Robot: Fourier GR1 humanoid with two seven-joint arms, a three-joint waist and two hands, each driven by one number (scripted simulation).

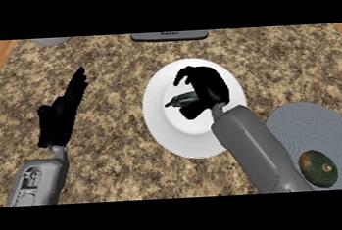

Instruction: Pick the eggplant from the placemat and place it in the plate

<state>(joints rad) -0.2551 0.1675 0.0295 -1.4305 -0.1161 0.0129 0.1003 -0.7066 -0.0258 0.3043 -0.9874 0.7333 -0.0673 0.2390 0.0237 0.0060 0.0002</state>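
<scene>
**Eggplant held over the white plate**

The speckled brown granite counter (126, 168) fills nearly the whole view, with strips of orange-brown wood showing past it at the upper left and upper right corners. Two grey items sit at its far edge, cut off by the frame: a rounded one (52, 41) at the left and a flat dark-grey one (169, 36) near the middle.

A white round plate (167, 132) lies at the centre. Just beside it, to the right, is a round grey ribbed placemat (312, 124), and on the mat's near part rests a brownish-green avocado (318, 169).

The right hand (205, 85) is over the plate, fingers curled around the dark eggplant (182, 101), whose end pokes out to the left above the plate's middle.

The left hand (61, 115) rests at the left, fingers straight, pressed together and pointing up.
</scene>
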